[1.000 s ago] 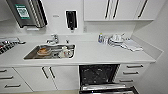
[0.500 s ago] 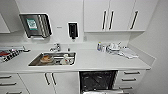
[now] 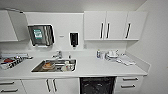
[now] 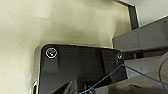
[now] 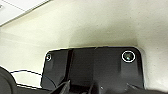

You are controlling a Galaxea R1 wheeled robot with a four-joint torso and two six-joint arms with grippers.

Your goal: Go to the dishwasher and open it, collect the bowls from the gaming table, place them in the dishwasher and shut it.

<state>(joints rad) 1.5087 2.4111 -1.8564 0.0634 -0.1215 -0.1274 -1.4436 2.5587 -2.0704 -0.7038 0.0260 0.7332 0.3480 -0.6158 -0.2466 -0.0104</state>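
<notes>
**A:** Dishwasher [image 3: 97,85] sat at the lower middle of the head view, just right of center, under the white counter [image 3: 100,68]. Its opening looked dark, so I judged the door was already down, though the door itself was cut off by the frame's bottom edge.

**B:** So which step was in hand?

**A:** Judging by that dark cavity, the opening looked done or nearly so. Neither bowls nor gaming table were in sight, so fetching them remained; that would call for turning away from the counter.

**B:** And the grippers relative to the dishwasher?

**A:** Both wrist views showed pale floor and the robot's own dark plate. I couldn't tell whether either gripper was released or clenched, nor how near either was to the dishwasher.

**B:** Anything else nearby?

**A:** A sink [image 3: 56,65] at lower left, and dishes [image 3: 112,53] at right.
</notes>
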